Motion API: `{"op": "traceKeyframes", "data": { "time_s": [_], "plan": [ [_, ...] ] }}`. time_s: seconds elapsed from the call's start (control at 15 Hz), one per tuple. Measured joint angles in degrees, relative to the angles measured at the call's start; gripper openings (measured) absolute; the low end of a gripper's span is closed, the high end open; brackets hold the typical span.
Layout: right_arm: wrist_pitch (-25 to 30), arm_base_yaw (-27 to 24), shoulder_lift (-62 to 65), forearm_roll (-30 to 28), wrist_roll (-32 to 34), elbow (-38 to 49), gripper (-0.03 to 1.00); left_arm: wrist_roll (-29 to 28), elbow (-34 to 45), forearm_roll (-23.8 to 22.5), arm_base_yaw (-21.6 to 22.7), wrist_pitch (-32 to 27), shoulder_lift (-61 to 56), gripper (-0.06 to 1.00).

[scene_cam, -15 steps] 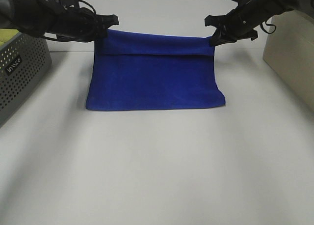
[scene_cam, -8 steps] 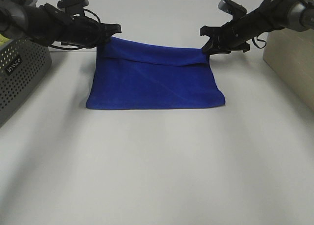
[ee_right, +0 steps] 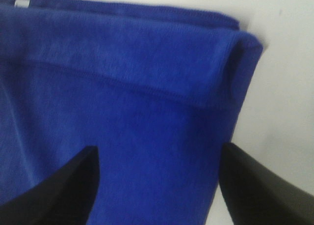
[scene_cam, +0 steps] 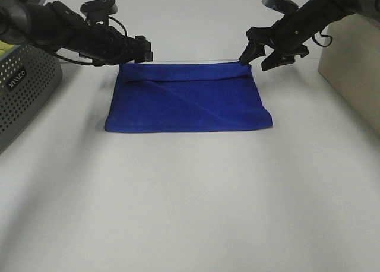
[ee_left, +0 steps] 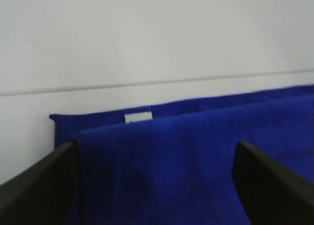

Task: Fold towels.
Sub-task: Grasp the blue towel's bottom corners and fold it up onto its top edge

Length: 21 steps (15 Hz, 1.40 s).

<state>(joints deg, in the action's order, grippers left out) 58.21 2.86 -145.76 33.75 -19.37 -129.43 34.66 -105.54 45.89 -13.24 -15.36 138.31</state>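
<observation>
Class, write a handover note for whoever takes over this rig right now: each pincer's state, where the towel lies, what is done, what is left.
Left pincer: open, empty, by the towel's far left corner.
Right pincer: open, empty, by the far right corner.
Towel: flat on the table, doubled over; the upper layer stops short of the far edge, and the white tag shows beyond it.
Done: one fold laid down.
Left: probably another fold, then squaring the edges.
</observation>
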Motion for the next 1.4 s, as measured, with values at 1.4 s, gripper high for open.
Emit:
{"op": "traceKeyframes", "data": {
  "time_s": [1.4],
  "plan": [
    [11.75,0.52,2.81,-4.81,10.77,14.95,0.68,-46.29,-0.97,-27.22,-0.11,-36.84,-0.17,0.75]
  ]
}}
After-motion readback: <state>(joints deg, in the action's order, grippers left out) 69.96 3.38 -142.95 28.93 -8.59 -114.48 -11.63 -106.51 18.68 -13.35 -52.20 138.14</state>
